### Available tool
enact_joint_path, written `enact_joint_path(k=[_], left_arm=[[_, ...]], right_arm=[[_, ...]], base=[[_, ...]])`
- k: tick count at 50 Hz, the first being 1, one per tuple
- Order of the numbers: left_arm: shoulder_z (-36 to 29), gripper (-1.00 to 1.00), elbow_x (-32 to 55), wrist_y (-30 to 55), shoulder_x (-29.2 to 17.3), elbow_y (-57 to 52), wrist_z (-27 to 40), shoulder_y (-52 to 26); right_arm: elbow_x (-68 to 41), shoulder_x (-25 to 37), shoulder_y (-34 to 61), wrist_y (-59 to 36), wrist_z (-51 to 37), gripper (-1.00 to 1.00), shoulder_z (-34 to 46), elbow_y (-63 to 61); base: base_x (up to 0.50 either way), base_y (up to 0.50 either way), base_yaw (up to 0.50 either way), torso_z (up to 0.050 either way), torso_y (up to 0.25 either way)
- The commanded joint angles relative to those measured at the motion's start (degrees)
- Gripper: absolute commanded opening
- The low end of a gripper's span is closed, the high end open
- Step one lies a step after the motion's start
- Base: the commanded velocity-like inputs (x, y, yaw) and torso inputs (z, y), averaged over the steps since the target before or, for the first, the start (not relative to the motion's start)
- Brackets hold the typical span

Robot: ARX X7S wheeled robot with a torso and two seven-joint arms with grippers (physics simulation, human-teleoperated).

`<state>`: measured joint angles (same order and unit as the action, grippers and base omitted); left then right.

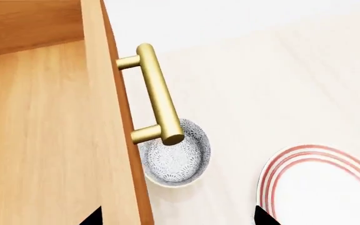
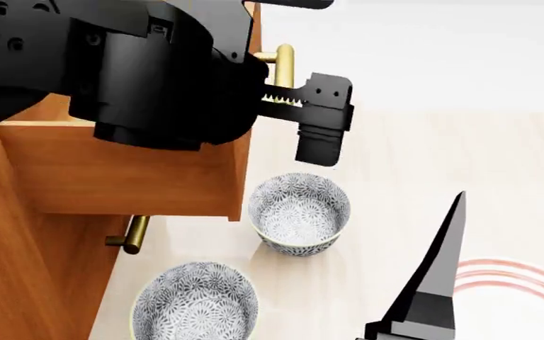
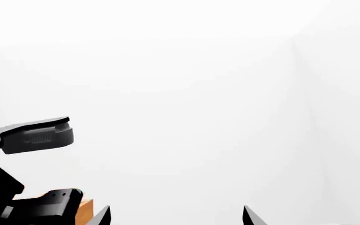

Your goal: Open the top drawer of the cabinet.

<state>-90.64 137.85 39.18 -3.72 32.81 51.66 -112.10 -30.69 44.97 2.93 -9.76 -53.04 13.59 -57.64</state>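
- Head view: your left pincer (image 2: pixel 300 106) sits at the cylindrical brass bar handle (image 2: pixel 282 67) of the orange-brown wooden top drawer (image 2: pixel 130 177). The black arm hides most of the handle; only its upper end shows.
- That drawer box stands out from the tall orange-brown wood-grain cabinet (image 2: pixel 17 276), overhanging a lower brass handle (image 2: pixel 132 235).
- You can see one toothed black finger (image 2: pixel 314 120) just right of the handle. The other is hidden, so I cannot tell whether the left pincer is spread or pinching the bar.
- Left wrist view adds what the head view lacks: the whole handle (image 1: pixel 157 96) with both posts on the drawer front (image 1: pixel 120 140), bare along its length. Two black fingertip corners show at the frame edge, well apart and on either side of the drawer front.
- Same view: a blue-patterned bowl (image 1: pixel 176 157) lies past the handle's end, and a white plate with red rings (image 1: pixel 320 185) rests on the pale surface (image 1: pixel 261 93).
- Head view shows that bowl (image 2: pixel 300 212) below the drawer's corner, plus a second like bowl (image 2: pixel 195 303) nearer you.
- Right pincer (image 3: pixel 176 216): right wrist view shows two tips spread, nothing between them, facing white background.
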Motion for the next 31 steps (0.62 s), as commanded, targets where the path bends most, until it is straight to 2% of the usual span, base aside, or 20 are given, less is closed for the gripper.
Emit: enact_joint_path(k=[1, 31], left_arm=[[0.3, 1.0, 21.9, -6.1, 3.7, -17.4, -11.2, -2.3], [0.1, 1.0, 24.5, -13.1, 3.7, -26.7, -12.5, -3.7]], right_arm=[[0.3, -0.7, -0.2, 1.5, 1.4, 1.0, -1.5, 0.4], [-0.4, 1.2, -2.0, 3.9, -0.1, 1.0, -3.0, -0.1]], base=[[0.0, 0.0, 0.0, 0.0, 0.0], [-0.01, 0.0, 0.0, -0.001, 0.0]])
